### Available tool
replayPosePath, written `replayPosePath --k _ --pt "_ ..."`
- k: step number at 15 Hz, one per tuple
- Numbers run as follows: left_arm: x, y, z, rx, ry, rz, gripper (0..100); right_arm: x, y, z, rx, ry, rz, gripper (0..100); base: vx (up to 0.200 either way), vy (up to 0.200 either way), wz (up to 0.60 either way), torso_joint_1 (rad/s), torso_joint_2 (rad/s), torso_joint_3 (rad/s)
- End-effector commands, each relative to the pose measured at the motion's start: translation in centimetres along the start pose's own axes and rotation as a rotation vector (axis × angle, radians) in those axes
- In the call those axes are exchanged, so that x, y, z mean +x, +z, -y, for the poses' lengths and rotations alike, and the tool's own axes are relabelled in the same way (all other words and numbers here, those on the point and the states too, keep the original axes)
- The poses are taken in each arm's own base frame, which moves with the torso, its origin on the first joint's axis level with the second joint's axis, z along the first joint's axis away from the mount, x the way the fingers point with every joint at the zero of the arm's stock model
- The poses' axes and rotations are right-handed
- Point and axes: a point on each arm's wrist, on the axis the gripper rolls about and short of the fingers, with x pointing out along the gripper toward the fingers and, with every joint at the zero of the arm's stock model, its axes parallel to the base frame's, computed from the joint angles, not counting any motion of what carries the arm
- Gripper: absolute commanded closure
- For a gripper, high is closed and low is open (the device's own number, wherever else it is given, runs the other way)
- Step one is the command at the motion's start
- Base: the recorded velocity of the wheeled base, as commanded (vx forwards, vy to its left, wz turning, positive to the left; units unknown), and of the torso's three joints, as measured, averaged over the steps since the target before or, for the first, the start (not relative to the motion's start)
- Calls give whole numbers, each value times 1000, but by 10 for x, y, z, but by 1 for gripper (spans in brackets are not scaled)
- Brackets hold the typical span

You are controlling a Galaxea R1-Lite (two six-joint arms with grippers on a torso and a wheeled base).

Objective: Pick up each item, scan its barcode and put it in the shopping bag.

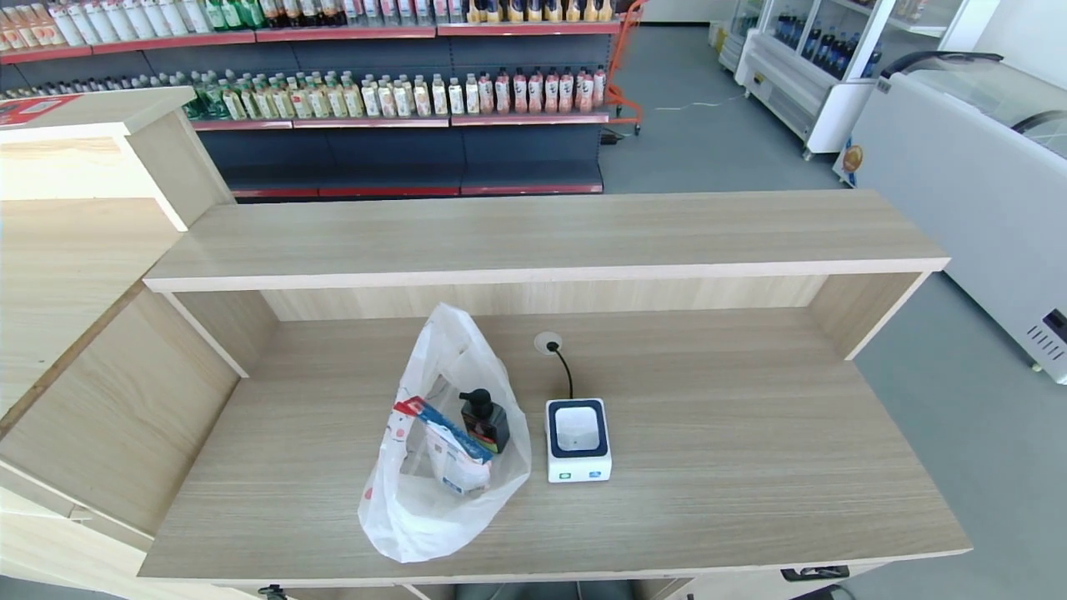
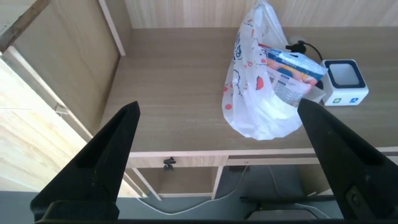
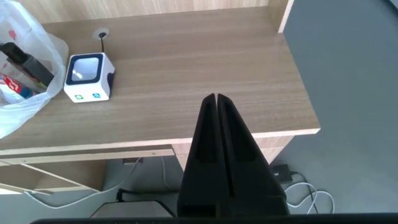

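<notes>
So the shopping bag (image 1: 417,517) is sitting in the lower middle of the head view, slumping on the counter (image 1: 750,467) with its mouth gaping, so stuff can drop straight in. Inside, a black pump bottle (image 1: 483,419) is standing upright and a white-and-blue pouch (image 1: 454,458) is tilting just left of it. The scanner (image 1: 578,439) is sitting right beside the bag, window facing up, handy for swipe-then-drop. Its cable (image 1: 565,371) is running up to a hole in the counter. The left gripper (image 2: 217,106) is hanging off the counter's near edge, fingers spread wide and holding nothing. The right gripper (image 3: 216,99) is hanging there too, fingers pressed together, empty. I'm guessing the job's basically done.
</notes>
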Motion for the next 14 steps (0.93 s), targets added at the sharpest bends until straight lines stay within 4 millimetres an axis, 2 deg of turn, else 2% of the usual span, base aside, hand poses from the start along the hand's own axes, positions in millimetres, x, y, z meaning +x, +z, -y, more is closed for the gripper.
replayPosePath --k 1,5,14 --pt "0 0 0 0 1 0 0 0 0 0 -1 -1 -3 100 200 0 0 2 2 2" --pt "0 0 0 0 1 0 0 0 0 0 -1 -1 -3 100 200 0 0 -5 -2 4" --pt "0 0 0 -3 1 0 0 0 0 0 -1 -1 -3 100 0 0 0 0 0 0"
